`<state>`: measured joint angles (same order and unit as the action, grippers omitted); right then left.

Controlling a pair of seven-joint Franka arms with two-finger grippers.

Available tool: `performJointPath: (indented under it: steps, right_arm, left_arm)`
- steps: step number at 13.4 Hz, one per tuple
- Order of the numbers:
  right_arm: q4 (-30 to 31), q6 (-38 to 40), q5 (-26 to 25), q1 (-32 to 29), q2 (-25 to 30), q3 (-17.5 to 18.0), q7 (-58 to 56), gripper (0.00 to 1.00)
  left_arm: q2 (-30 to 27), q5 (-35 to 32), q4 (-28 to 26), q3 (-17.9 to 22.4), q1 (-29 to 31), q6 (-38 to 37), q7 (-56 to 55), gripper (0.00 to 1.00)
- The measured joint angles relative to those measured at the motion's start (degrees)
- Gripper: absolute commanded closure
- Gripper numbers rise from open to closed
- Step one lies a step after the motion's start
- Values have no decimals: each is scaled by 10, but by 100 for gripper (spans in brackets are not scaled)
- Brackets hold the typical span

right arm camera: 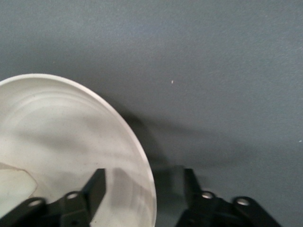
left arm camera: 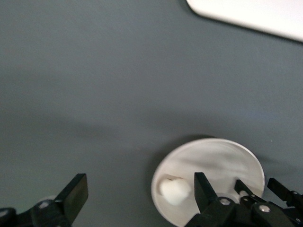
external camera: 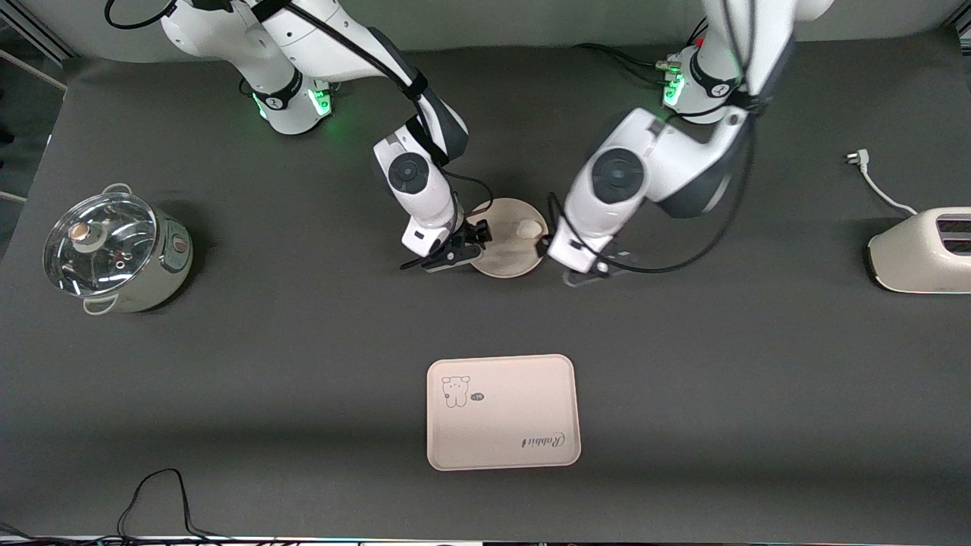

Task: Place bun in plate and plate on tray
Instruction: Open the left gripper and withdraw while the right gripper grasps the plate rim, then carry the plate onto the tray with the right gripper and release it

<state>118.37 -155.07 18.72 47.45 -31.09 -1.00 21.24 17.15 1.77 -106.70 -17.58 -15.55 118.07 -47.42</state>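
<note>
Right pincer point(right arm camera: 142, 189) is spread open astride the plate point(external camera: 507, 254) rim at its 9 o'clock; left pincer point(left arm camera: 137, 191) gapes open just off 3 o'clock. From the front: tray point(external camera: 504, 412) sits bare on the surface, then the plate at 12 o'clock of it, bun point(external camera: 529, 227) inside.

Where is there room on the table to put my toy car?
Bare cloth lies between the tray and the plate, and between the pot and the tray. Crowded around the plate: right tool and left tool flank it.
</note>
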Motion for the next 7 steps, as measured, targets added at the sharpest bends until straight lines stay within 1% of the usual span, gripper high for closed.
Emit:
performJointPath:
  steps: [1, 2, 7]
  right_arm:
    - [0, 0, 0, 1, 0, 0, 0, 97]
    - [0, -1, 0, 1, 0, 0, 0, 100]
    - [-1, -2, 2, 1, 10, 0, 0, 100]
  left_arm:
    - [-10, 0, 12, 13, 20, -21, 41, 0]
    - [-18, 0, 19, 31, 33, -31, 80, 0]
    - [-62, 1, 24, 150, 42, -59, 254, 0]
